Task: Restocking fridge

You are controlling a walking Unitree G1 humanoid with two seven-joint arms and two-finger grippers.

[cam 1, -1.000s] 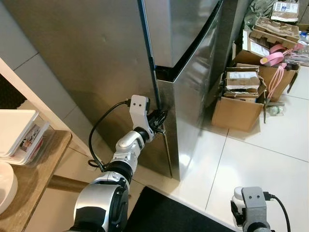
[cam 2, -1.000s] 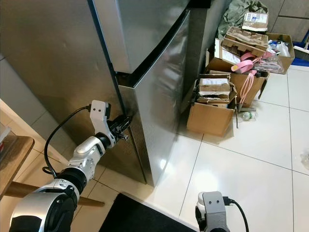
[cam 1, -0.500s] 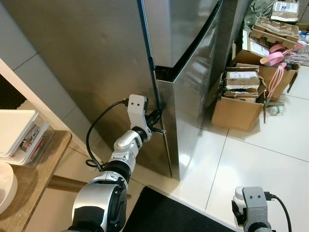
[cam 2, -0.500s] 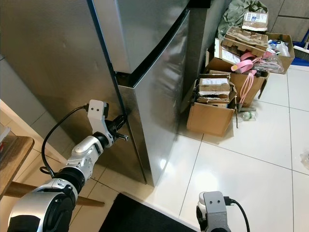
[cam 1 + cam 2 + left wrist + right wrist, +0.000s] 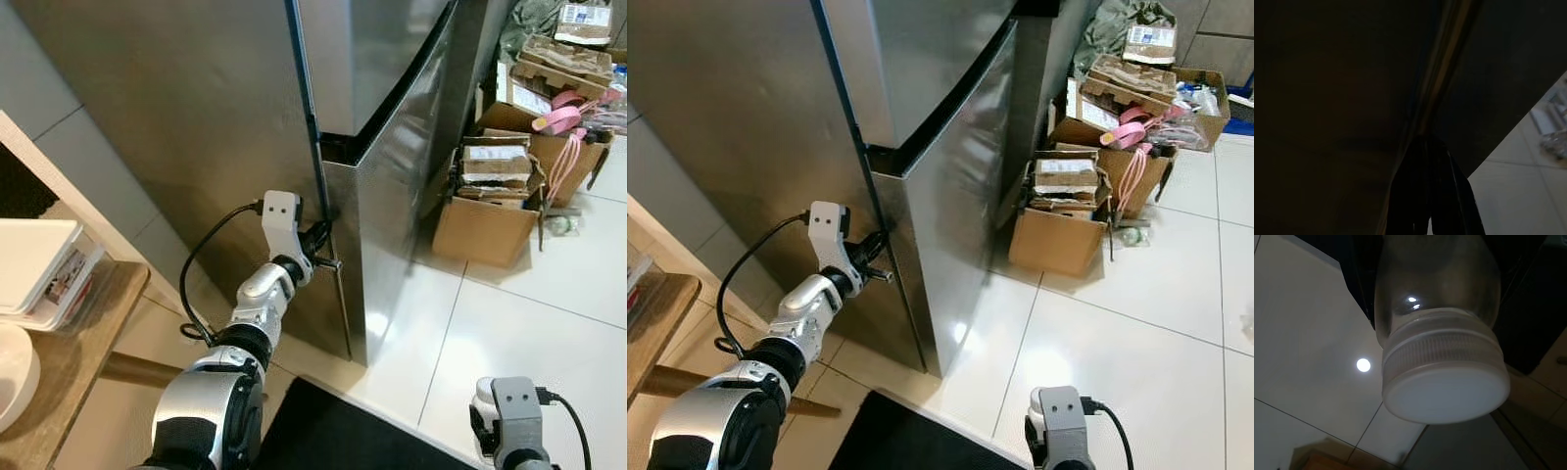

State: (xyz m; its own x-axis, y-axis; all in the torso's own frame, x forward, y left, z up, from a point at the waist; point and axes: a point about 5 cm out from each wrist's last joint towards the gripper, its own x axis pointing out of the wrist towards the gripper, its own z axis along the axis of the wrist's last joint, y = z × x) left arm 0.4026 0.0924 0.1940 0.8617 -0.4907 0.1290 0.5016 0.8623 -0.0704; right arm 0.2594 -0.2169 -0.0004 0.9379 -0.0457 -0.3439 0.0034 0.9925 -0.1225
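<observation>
Your right wrist view best catches the bottle (image 5: 1437,328) (clear, white cap) gripped by the right end effector; left end effector (image 5: 323,250), fingers pressed together, touches the fridge (image 5: 392,196) door edge.

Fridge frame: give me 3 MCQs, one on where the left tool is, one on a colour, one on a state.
1. Where is the left tool?
A. at the edge of the lower fridge door
B. on the wooden table
C. inside a cardboard box

2. What colour is the jar's lid in the right wrist view?
A. red
B. white
C. black

3. What state is the lower fridge door in?
A. wide open
B. removed
C. shut or nearly shut

Answers: 1 A, the fingertips sit at the door's corner seam. 2 B, the ribbed cap on the clear jar is white. 3 C, the steel door lies in line with the upper door, no interior visible.
</observation>
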